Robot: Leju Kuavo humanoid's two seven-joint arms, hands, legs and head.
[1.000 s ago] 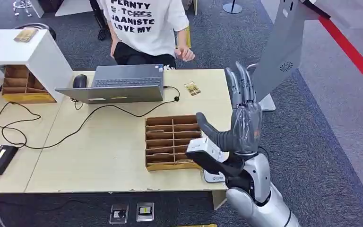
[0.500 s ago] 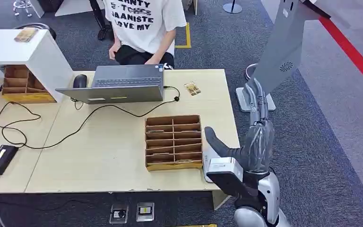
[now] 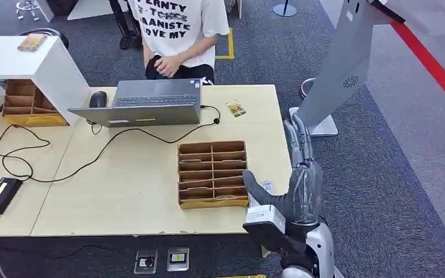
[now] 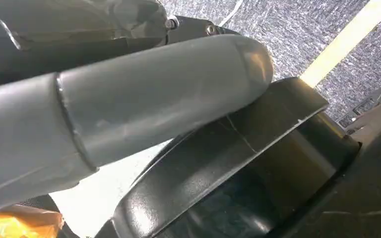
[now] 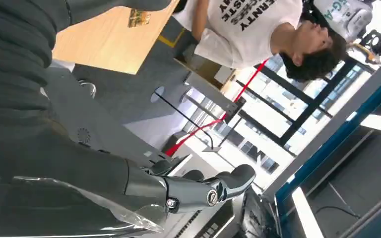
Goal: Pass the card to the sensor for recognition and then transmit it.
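The right hand (image 3: pixel 298 188) hangs off the desk's (image 3: pixel 127 191) near right corner, fingers stretched long and apart toward the far side, thumb jutting back over the desk edge, nothing held in it. Take the cardboard organizer (image 3: pixel 212 174) as the marker: the hand is just to its right, past the desk edge, and a small white sensor (image 3: pixel 265 188) lies on the desk between the organizer and the thumb. The card (image 3: pixel 235 108) lies flat on the desk, well beyond the organizer's far side and a little to its right, near the laptop's (image 3: pixel 145 101) cable, its long axis running roughly away from the robot with a slight tilt. So from the hand the card lies ahead and somewhat left, across the organizer's right end, and the right hand looks the natural one to reach for it. The left hand (image 4: pixel 129 114) hangs low by the robot's body; whether its fingers are spread or curled cannot be told. A person (image 3: pixel 177 29) stands behind the laptop, hands clasped.
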